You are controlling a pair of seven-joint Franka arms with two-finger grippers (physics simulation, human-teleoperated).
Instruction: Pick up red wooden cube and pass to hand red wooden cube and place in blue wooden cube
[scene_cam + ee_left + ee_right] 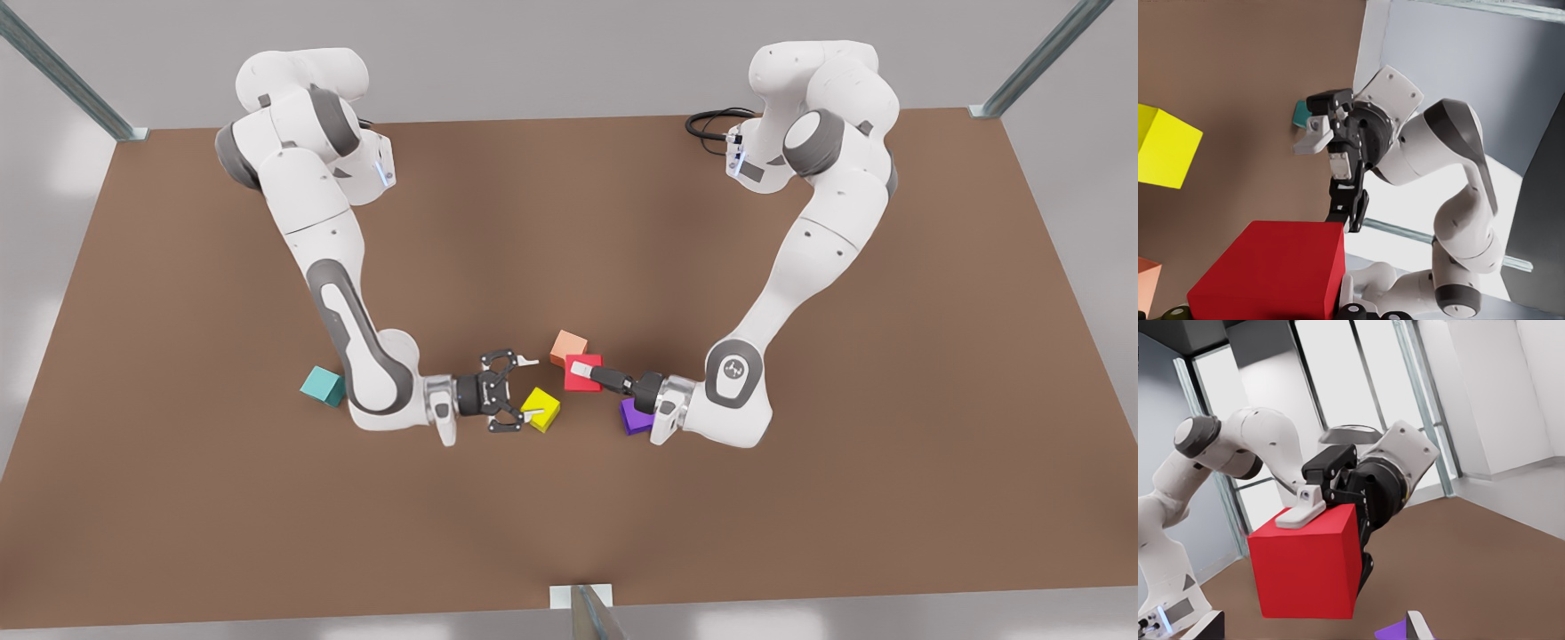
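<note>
My left gripper [582,372] is the one on the front view's right, and it is clamped on the red wooden cube [583,380], one finger lying across the cube's top face and the other hidden beneath it. The cube is held clear of the brown table [569,222], and in my left wrist view the red wooden cube [1271,267] sits close against the camera. My right gripper [531,388] is level with the red cube, on its side toward the front view's left and near it but not touching; its fingers are spread wide apart with nothing between them, pointing toward the cube. My right wrist view looks straight at the red cube [1305,567] with my left gripper [1331,543] closed over it. A yellow cube [542,409] lies on the table just beside the red cube, under my right gripper's near finger. A salmon-orange cube [567,347] sits just behind the red cube, and a purple cube [633,416] lies near it, under my left wrist. The blue wooden cube [322,386], teal in colour, rests on the table well apart from the red cube, behind my right forearm
</note>
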